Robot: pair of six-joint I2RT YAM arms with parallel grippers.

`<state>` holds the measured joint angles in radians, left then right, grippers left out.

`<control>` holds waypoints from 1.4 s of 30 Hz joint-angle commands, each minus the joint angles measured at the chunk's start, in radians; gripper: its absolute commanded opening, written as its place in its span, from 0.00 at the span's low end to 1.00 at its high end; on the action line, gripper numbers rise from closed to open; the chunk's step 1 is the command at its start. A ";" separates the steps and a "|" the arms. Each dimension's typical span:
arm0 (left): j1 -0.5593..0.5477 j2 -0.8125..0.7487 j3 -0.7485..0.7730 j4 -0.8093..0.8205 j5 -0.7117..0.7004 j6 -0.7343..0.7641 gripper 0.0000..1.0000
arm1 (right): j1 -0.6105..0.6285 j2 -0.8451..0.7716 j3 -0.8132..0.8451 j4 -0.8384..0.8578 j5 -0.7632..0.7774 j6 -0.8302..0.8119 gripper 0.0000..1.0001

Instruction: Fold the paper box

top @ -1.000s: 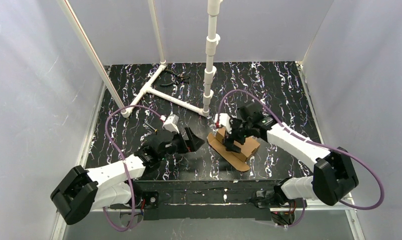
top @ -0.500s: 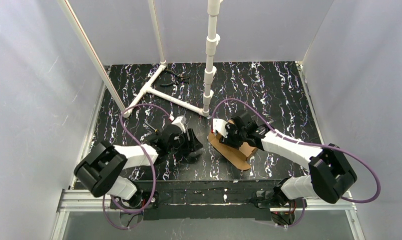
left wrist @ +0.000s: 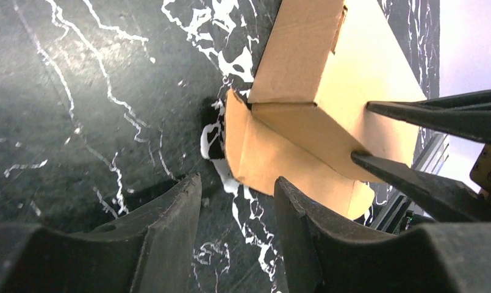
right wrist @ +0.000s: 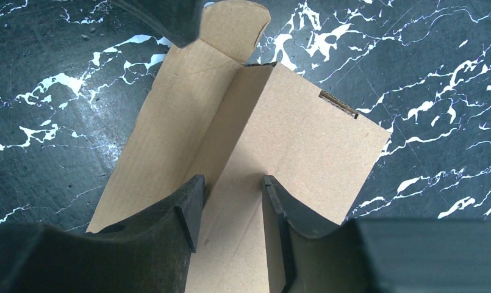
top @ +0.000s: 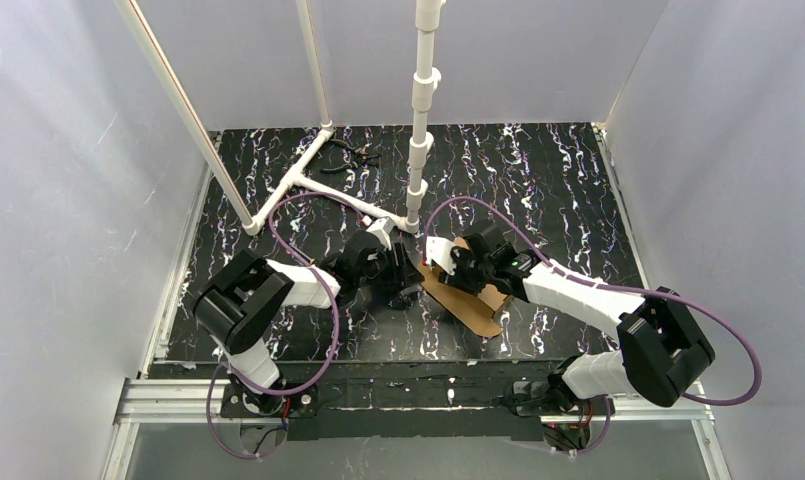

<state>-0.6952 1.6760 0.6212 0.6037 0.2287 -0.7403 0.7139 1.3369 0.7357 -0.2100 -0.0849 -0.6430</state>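
Now left end effector ajar, empty; right end effector ajar astride paper box fold; pipes behind.

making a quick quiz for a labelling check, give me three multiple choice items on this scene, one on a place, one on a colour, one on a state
1. Where does the paper box lie?
A) mid-table, between the left gripper and the right gripper
B) against the back wall
C) off the table

2. What colour is the paper box?
A) white
B) plain brown
C) printed blue

3. What state is the paper box in?
A) a flat sheet
B) closed all round
C) partly folded

Answers:
1 A: the top view shows a gripper on each side of it, on the black marbled table.
2 B: both wrist views show bare brown cardboard with no print.
3 C: the wrist views show panels raised at creases while other parts lie spread out.
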 commanded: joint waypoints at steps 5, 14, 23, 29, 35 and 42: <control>0.008 0.079 0.063 0.025 0.066 -0.017 0.36 | -0.001 0.026 -0.013 -0.033 -0.051 0.011 0.46; 0.005 0.075 0.060 0.033 -0.014 0.017 0.27 | -0.003 0.033 -0.006 -0.044 -0.067 0.012 0.46; -0.017 0.072 0.063 0.083 0.018 0.101 0.07 | -0.011 0.033 0.000 -0.075 -0.100 -0.041 0.47; -0.115 -0.027 0.011 0.091 -0.082 0.199 0.05 | -0.016 0.030 0.008 -0.091 -0.139 -0.056 0.47; -0.164 -0.026 0.032 0.019 -0.165 0.222 0.04 | -0.018 0.036 0.008 -0.098 -0.150 -0.061 0.47; -0.212 -0.063 0.056 -0.093 -0.296 0.199 0.00 | -0.031 0.058 0.012 -0.077 -0.101 -0.037 0.47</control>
<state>-0.8764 1.6714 0.6506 0.5850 0.0120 -0.5320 0.6880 1.3464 0.7441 -0.2348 -0.1646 -0.7101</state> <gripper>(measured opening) 0.009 0.470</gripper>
